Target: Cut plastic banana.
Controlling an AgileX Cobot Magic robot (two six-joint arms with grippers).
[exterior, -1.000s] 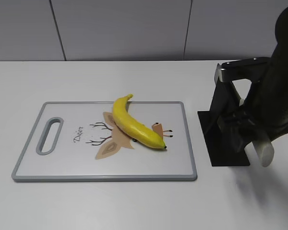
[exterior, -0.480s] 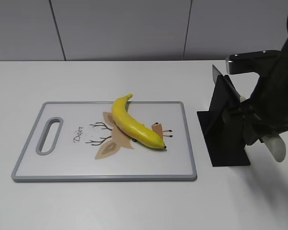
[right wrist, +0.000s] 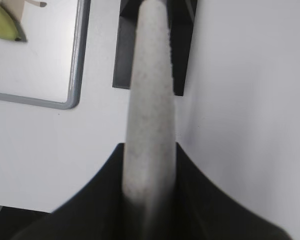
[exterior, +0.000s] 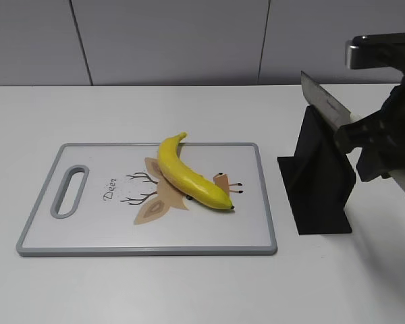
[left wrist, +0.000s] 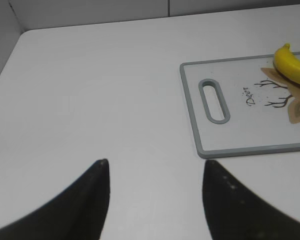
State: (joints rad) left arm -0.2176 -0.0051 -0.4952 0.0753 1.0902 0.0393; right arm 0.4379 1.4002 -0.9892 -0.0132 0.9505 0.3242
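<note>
white tabletop (exterior: pixel 189 290) ran back to a grey panelled wall behind us. our right gripper (right wrist: pixel 149 165) was clamped on the pale speckled handle (right wrist: pixel 150 100) of a knife (exterior: pixel 327 104), the dark fingers (right wrist: pixel 97 200) pressed to either side of it. in the exterior view the blade slanted up and to the left, its lower part still against the top of the black knife stand (exterior: pixel 318 192), and the arm filled the right edge of that view. our left gripper (left wrist: pixel 155 192) hung over bare table with its two dark fingertips (left wrist: pixel 92 192) spread apart and nothing between them.

the plastic banana (exterior: pixel 187 175) lay on the cutting board (exterior: pixel 88 236), glossy bright yellow and curved, its short stem pointing toward the far edge and its small dark tip toward the stand. it rested across a printed deer drawing (exterior: pixel 152 202), beside the word "deer". the board was white with a grey rim and a slot handle (exterior: pixel 69 191) at its left end. the stand sat just beside the board's right edge, between the banana and our right arm. from the left wrist view we saw only the stem end of the banana at the frame's right edge.
</note>
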